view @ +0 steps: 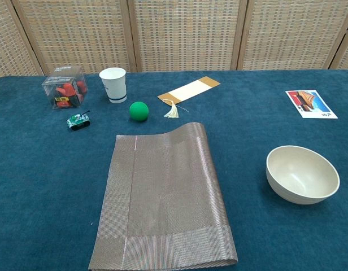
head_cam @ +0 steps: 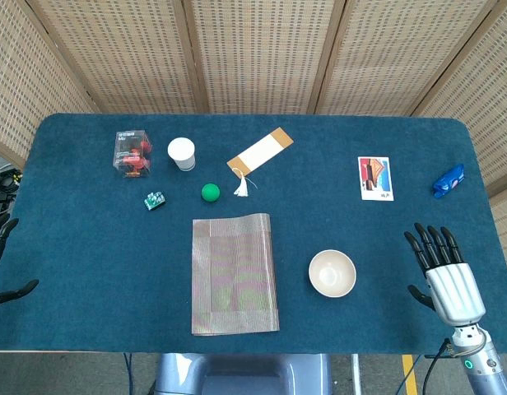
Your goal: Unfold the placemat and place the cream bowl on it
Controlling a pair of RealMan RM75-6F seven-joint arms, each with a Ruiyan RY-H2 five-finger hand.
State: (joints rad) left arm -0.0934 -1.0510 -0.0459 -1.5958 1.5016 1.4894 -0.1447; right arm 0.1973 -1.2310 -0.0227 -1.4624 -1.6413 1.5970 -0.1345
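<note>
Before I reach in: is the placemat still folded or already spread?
Folded. The placemat lies doubled on the table, its right edge rounded over as a fold, with two layers showing at the near right corner.

Bright, even overhead light — soft short shadows, sharp focus, perhaps slight bending at the edges.

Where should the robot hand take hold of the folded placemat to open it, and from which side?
Probably at the left long edge of the placemat, coming from the left with the left robot hand. In the chest view the right edge looks rounded, like the fold, and it lifts off the table at its far corner. Which edge opens is not certain.
</note>
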